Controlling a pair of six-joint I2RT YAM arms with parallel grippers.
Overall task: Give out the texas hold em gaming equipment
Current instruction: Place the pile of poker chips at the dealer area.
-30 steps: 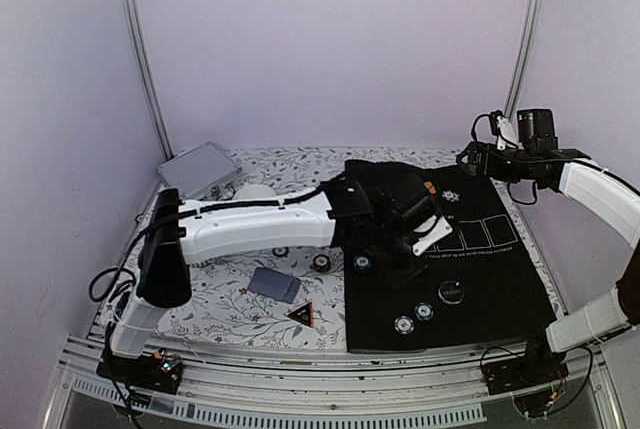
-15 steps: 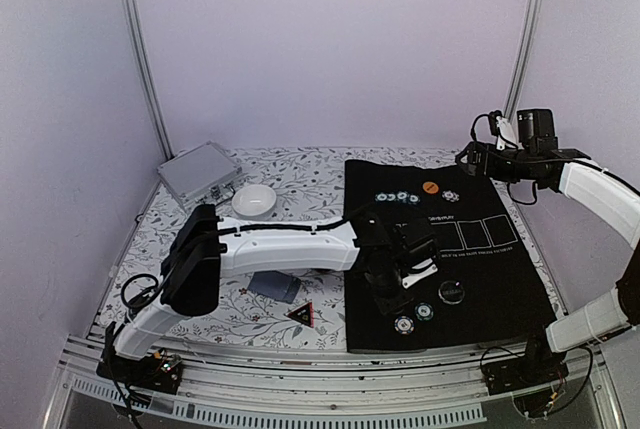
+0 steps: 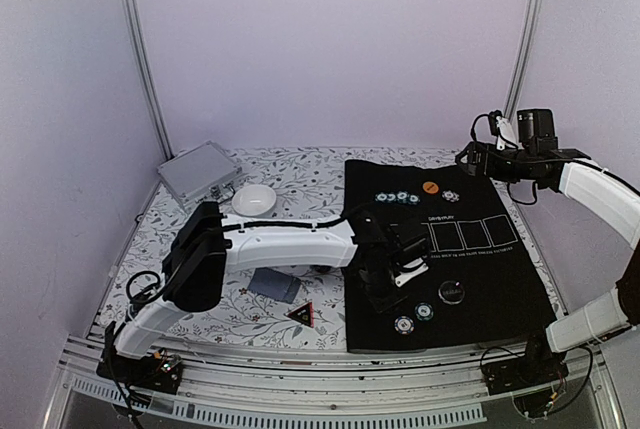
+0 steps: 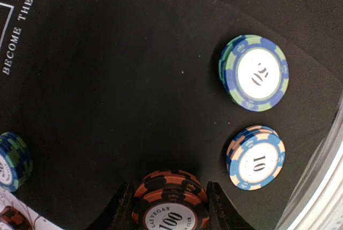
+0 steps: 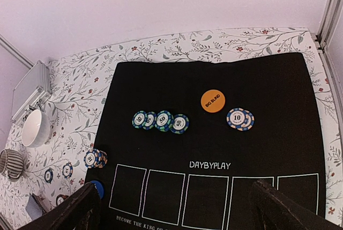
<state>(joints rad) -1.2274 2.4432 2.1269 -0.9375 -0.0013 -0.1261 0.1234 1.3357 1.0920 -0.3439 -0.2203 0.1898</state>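
Observation:
In the left wrist view my left gripper [image 4: 170, 187] is shut on a small stack of red-brown and black "100" poker chips [image 4: 170, 204], low over the black mat [image 4: 107, 80]. Ahead of it lie a green "50" stack [image 4: 253, 73] and a "10" stack [image 4: 255, 157]. From above, the left gripper [image 3: 388, 284] is over the mat's near half, close to two chip stacks [image 3: 404, 325] and a black disc [image 3: 452, 292]. My right gripper [image 5: 174, 187] hangs open, high above the mat's far edge, over a row of "50" chips [image 5: 161, 121], an orange button [image 5: 213, 101] and "10" chips [image 5: 240, 119].
Grey-blue cards [image 3: 273, 285] and loose chips [image 5: 67, 170] lie on the floral cloth left of the mat. A blue button [image 5: 95, 188] sits at the mat's left edge. A silver case [image 3: 198, 171], white bowl [image 3: 255, 200] and striped mug [image 5: 8, 161] stand at back left.
The left arm has swung from the mat's middle toward the near side and come down lower, with the chips still in its jaws. The right arm has stayed still.

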